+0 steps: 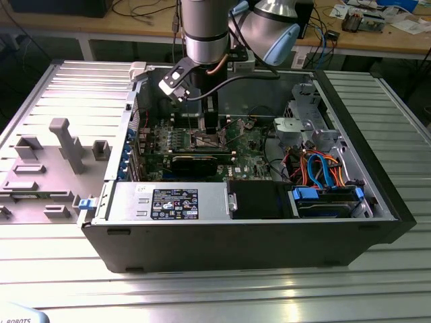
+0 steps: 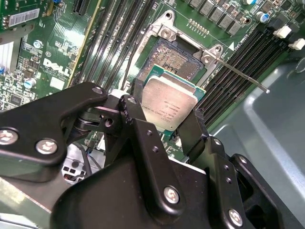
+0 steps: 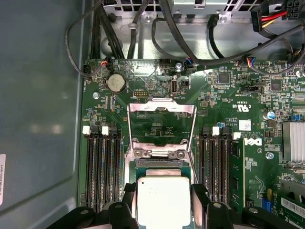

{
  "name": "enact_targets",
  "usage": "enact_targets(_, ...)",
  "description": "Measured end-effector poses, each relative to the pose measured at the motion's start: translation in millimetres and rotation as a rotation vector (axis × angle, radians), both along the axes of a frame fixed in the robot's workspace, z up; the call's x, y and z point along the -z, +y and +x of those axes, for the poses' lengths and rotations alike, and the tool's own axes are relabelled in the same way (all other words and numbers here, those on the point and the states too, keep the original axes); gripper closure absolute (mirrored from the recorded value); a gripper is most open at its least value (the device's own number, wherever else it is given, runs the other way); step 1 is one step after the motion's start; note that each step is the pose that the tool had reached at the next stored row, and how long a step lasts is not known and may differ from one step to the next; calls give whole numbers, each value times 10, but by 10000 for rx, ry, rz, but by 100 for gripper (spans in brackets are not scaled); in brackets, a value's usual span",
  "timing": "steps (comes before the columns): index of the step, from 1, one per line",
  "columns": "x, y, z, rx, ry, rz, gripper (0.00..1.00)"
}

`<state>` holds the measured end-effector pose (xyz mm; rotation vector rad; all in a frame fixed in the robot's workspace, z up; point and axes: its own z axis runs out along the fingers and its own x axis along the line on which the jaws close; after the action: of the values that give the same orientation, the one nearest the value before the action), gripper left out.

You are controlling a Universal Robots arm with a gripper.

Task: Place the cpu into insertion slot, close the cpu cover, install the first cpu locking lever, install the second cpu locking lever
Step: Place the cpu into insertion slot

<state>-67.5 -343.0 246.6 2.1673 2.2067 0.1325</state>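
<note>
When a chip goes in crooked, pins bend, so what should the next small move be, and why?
Probably ease the cpu straight down, slowly. The gripper holds it by two edges over the insertion slot, whose contacts lie bare, and the cpu cover stands raised clear. Whether it hangs exactly square I cannot tell.

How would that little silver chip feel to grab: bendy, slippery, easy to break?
Probably stiff: the cpu sits flat in the gripper, clamped by its edges, without sagging. Its smooth metal top looks slippery. Likely light, being thin and small.
</note>
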Motion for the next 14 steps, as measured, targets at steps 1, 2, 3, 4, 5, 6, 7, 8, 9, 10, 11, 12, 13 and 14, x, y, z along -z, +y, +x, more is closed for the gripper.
enact_targets(1, 0, 0, 0, 0, -32, -1, 46)
enact_targets(2, 0, 0, 0, 0, -56, -1, 46)
enact_targets(3, 1, 0, 0, 0, -74, 0, 46)
enact_targets(4, 10, -1, 0, -2, -116, -1, 46)
enact_targets(5, 18, -1, 0, -1, -133, -2, 46)
enact_targets(6, 23, -1, 0, -1, -143, -2, 46)
enact_targets(7, 28, 0, -1, -1, -150, 0, 46)
enact_targets(8, 34, 0, -2, 0, -159, -1, 46)
enact_targets(9, 43, 0, -6, 2, -169, -1, 46)
enact_targets(10, 57, 0, -9, 12, -179, 0, 46)
enact_targets(11, 68, 0, -12, 49, -181, -1, 46)
enact_targets(12, 78, 2, -14, 110, -182, -2, 46)
enact_targets(13, 104, 5, -19, 252, -182, -3, 46)
enact_targets(14, 120, 5, -26, 269, -182, -3, 46)
